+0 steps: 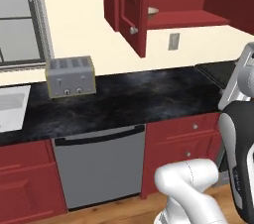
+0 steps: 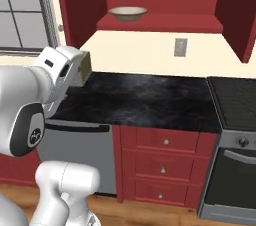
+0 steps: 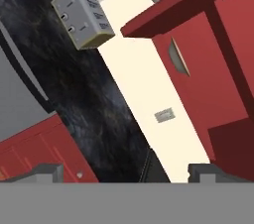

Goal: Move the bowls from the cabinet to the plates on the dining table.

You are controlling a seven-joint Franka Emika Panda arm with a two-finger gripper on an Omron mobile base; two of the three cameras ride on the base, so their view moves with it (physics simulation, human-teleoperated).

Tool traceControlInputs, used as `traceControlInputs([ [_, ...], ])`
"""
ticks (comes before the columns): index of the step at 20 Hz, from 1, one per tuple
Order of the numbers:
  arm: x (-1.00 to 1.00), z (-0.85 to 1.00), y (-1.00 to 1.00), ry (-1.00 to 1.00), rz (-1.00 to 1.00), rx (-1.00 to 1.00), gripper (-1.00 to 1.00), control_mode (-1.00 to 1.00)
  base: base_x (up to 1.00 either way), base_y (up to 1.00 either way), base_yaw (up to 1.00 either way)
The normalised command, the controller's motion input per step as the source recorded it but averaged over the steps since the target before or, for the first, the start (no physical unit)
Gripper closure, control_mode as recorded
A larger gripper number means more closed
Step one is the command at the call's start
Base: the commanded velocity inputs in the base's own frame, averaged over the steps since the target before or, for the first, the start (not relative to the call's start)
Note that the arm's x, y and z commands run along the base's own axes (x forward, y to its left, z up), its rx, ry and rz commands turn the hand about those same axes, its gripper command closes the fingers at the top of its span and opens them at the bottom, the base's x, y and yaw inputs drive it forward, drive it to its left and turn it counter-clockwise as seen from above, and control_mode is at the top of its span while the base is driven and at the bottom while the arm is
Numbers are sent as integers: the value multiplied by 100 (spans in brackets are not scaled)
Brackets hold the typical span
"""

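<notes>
standing open above the counter, the dark red wall cabinet with raised-panel doors [image 2: 160, 22] shows a single red shelf inside. item one: a shallow cream-white bowl with a tan rim [image 2: 128, 13], upright on that shelf toward its left end; in the left base view only a sliver of it [image 1: 152, 10] shows past the open door's edge, and in the hand view it appears rolled sideways [image 3: 178, 57] against the red shelf. item two: a small round silver knob [image 1: 133, 30] on the open left door, just below and left of the bowl's sliver.

item three: the two-finger gripper with small dark tips [image 3: 124, 172], seen in the hand view with its tips set wide apart and nothing between them — released, well apart from the bowl and the cabinet.

item four: a black marbled counter [image 2: 145, 101] over red drawers with silver knobs. item five: a grey four-slot toaster [image 1: 71, 76] on the counter's left part, near a white sink [image 1: 12, 106]. item six: a grey wall outlet [image 2: 180, 47] between shelf and counter. item seven: a steel dishwasher front [image 1: 99, 166] — below the counter. item eight: a dark stove [image 2: 235, 120] at the right.
</notes>
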Motion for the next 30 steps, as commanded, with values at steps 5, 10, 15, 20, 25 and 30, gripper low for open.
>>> traceControlInputs([
  [5, 0, 0, 0, 0, 0, 0, -100, 100, 42, -47, 21],
  [10, 0, 0, 0, 0, 0, 0, -100, 100, 38, -47, 22],
  [15, 0, 0, 0, 0, 0, 0, -100, 100, 44, -42, 22],
  [20, 0, 0, 0, 0, 0, 0, -100, 100, 48, -30, 20],
  [25, 0, 0, 0, 0, 0, 0, -100, 100, 42, -31, 19],
  [30, 0, 0, 0, 0, 0, 0, -100, 100, 34, -39, 19],
])
